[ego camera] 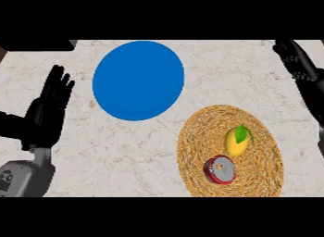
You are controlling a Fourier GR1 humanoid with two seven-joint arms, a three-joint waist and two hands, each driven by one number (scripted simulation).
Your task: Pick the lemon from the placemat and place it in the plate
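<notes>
You look steeply down on a pale marble counter point(90, 152), its veined top filling the view. On it is the blue plate point(139, 80), a plain round dish sitting at about 11 o'clock from the middle of the counter, with nothing on it. At 5 o'clock from the plate, well apart from it, lies the round woven placemat point(260, 178), straw-coloured and coiled, running off the lower edge of the view.

Your left hand point(45, 115) stands at 9 o'clock, near the plate's left rim but not touching it, fingers straight and pointing up the view, released and holding nothing; its grey forearm point(18, 178) comes in from the lower left corner. Your right hand point(302, 69) shows at 2 o'clock along the right edge, fingers likewise extended and unclenched, gripping nothing, clear of the placemat.

The lemon point(236, 143) rests on the placemat, just above its middle, yellow with a green leaf point(241, 134) at its upper end. At 7 o'clock from the lemon, just beside it, sits a small round object with a red rim and grey face point(221, 169), also on the placemat.
</notes>
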